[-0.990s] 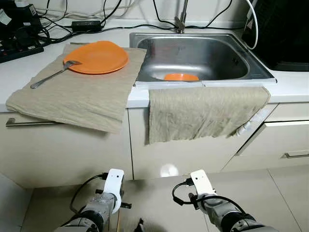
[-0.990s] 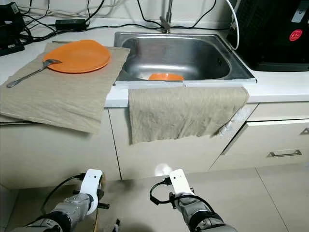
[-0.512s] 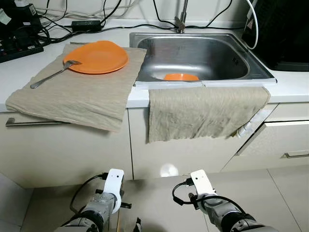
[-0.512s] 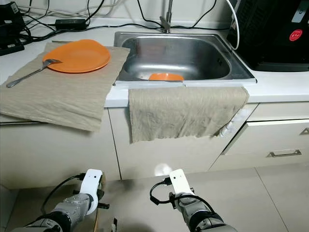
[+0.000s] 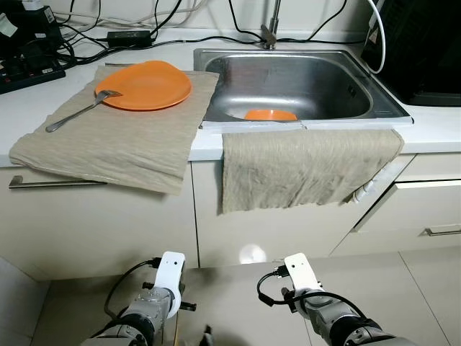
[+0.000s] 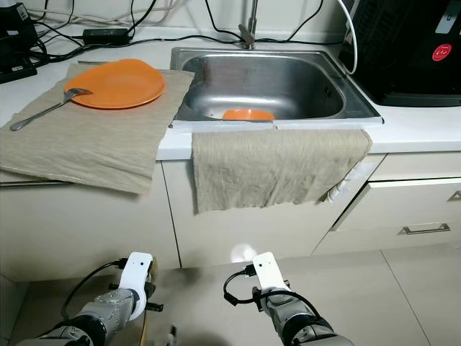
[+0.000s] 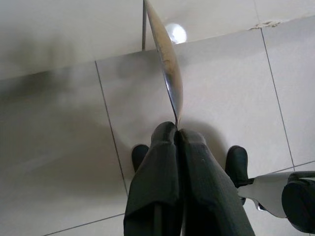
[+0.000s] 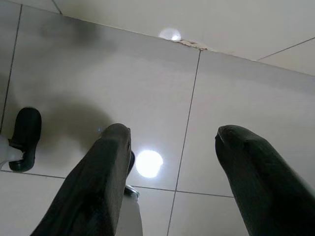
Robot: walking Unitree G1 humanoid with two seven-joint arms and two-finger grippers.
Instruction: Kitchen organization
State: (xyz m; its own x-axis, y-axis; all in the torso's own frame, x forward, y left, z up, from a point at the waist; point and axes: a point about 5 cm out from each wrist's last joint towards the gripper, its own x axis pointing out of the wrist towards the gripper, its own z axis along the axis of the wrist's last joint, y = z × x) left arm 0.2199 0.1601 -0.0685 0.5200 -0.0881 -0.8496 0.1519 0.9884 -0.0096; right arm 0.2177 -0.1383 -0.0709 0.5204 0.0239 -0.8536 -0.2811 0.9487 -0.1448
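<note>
An orange plate (image 5: pixel 144 85) lies on a beige cloth (image 5: pixel 115 148) on the counter, with a metal fork (image 5: pixel 83 110) leaning on its rim. A small orange dish (image 5: pixel 269 114) sits in the steel sink (image 5: pixel 360 108). A second beige cloth (image 5: pixel 302 169) hangs over the sink's front edge. Both arms hang low over the floor tiles. My left gripper (image 7: pixel 176 130) is shut on a thin metal utensil (image 7: pixel 167 64), seen edge-on and pointing away from the fingers. My right gripper (image 8: pixel 173 132) is open and holds nothing.
A faucet (image 5: pixel 271 29) stands behind the sink. A power strip and cables (image 5: pixel 29 68) lie at the back left, and a black appliance (image 5: pixel 425 43) at the right. Cabinet fronts with a long handle (image 5: pixel 50 183) and a drawer handle (image 5: pixel 441 231) face me.
</note>
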